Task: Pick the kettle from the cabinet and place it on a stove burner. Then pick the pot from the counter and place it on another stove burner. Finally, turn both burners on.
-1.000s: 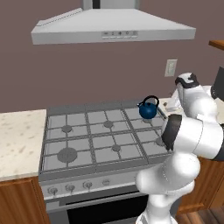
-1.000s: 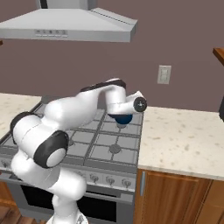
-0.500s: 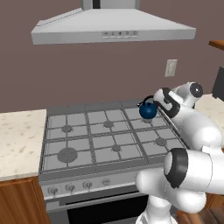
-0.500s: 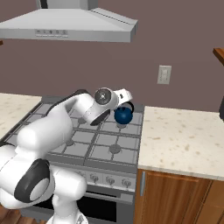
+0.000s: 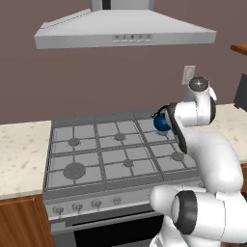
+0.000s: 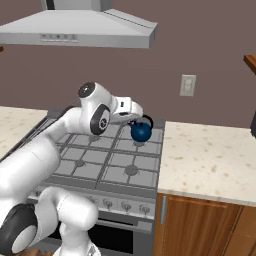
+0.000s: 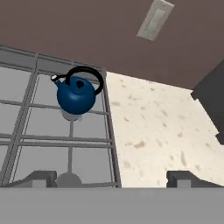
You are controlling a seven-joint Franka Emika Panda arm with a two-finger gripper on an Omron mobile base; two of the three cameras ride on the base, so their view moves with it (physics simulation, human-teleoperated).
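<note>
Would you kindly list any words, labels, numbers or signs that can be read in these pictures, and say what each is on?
No text can be read.
Hood: small marks on its front panel, too small to read.
Stove knobs: no legible markings.
Wall plate: blank.
Kettle: no label.

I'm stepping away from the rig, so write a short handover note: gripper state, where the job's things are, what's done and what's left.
Gripper: open, holding nothing, raised above the right side of the stove, apart from the kettle.
Kettle: upright on the back right burner of the stove, beside the beige counter.
Done: kettle placed on a burner.
Left: fetch the pot from the counter and set it on another burner, then turn both burners on at the knobs on the stove front.
</note>
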